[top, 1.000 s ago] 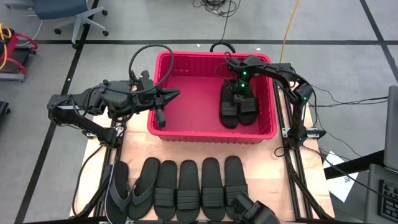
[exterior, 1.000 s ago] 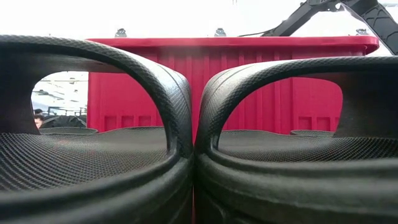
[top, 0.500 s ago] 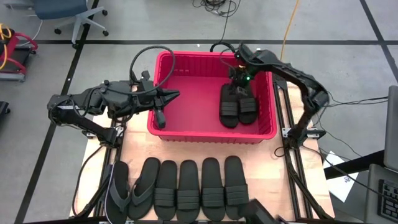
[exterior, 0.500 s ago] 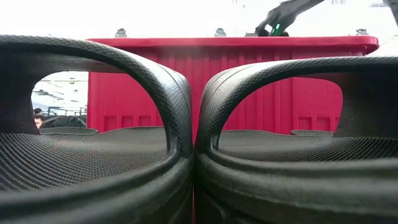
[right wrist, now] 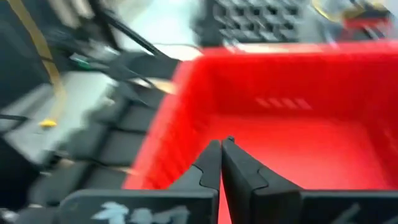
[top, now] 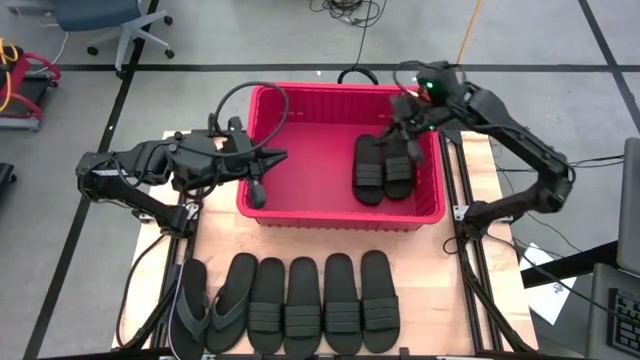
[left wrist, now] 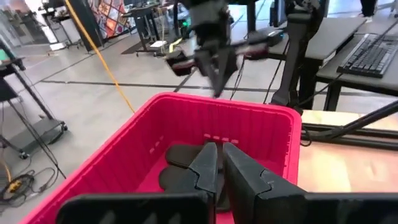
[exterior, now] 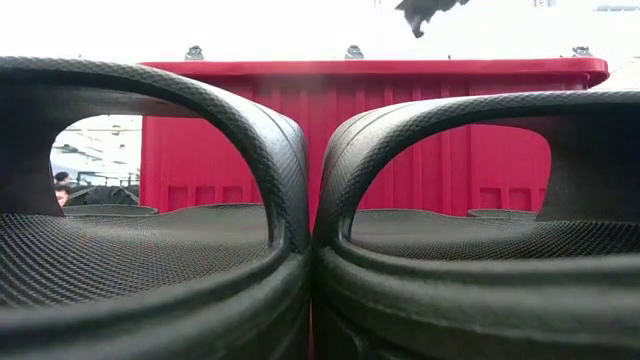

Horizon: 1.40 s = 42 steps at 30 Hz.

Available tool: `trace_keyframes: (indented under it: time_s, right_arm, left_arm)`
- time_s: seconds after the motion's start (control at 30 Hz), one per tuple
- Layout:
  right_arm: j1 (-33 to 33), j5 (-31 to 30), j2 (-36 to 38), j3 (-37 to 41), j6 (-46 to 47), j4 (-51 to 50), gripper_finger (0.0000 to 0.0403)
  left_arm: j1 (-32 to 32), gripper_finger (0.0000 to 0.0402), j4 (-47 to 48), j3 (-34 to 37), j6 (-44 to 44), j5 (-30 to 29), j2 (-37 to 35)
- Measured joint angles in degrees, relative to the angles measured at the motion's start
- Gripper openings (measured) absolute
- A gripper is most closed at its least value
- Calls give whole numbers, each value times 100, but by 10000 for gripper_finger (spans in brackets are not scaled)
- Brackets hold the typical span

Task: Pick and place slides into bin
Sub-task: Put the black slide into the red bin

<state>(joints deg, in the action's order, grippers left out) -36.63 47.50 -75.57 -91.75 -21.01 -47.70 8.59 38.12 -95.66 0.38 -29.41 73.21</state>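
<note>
Right claw (top: 412, 112): upper right of the high view, raised over the far right corner of the bin (top: 300, 215); fingers pressed together, holding nothing. In its own wrist view the two dark fingers (right wrist: 210, 167) meet at the tips above the bin's red interior. In the low view it shows as a dark shape (exterior: 425, 12) at the top edge, above the bin rim.

Left claw (top: 259, 190): left of centre in the high view, reaching over the bin's left wall with its tip inside; fingers nearly closed, empty. Its wrist view shows the fingers (left wrist: 208, 163) close together, with sandals in the bin beyond them.

Bin: red plastic basket with slotted walls, upper centre of the wooden surface (top: 430, 270).

Sandals in bin (top: 384, 168): two black band-strap slides, side by side on the floor of the bin's right half.

Sandals on surface (top: 305, 303): row of six along the lower edge of the high view, in front of the bin; from the left, two flat flip-flops (top: 213, 305), then four band-strap slides, edges touching or nearly so. Two of them fill the foreground of the low view, straps (exterior: 250, 125) arching side by side.
</note>
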Motion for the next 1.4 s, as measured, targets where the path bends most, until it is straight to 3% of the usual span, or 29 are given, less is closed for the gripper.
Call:
trace_keyframes:
  time_s: [0.07,0.17,0.37,0.47,0.63,0.77,0.9,1.13,1.27,1.4]
  right_arm:
    - [285,237,261,252,368,384,1]
    - [881,-56,722,993,1288,1388,1]
    - [2094,-1401,1659,2950,3268,4330,0]
    - [2552,-2289,2103,3688,3818,5088,0]
    - [3315,-3464,2669,4225,4225,5174,0]
    - [3877,-4019,2843,4230,4199,5289,0]
    - [4276,-4144,2872,4230,4093,5326,0]
    - [4590,-4176,2911,4230,4072,5310,0]
    - [4751,-4147,3137,4230,3965,5076,0]
    - [4847,-4140,3560,4230,3773,4386,0]
  left_arm:
    - [-1,26,-20,0,94,209,0]
    - [1,26,-36,0,127,476,0]
    - [1,26,-34,0,262,735,-11]
    - [1,26,-43,0,367,992,-22]
    - [1,26,72,0,402,1382,-22]
    - [1,24,284,1,674,1898,-22]
    - [6,4,368,2,879,2344,-22]
    - [12,1,315,3,741,2372,-22]
    - [168,1,-308,47,798,2428,-18]
    - [382,0,-2151,688,831,2772,3]
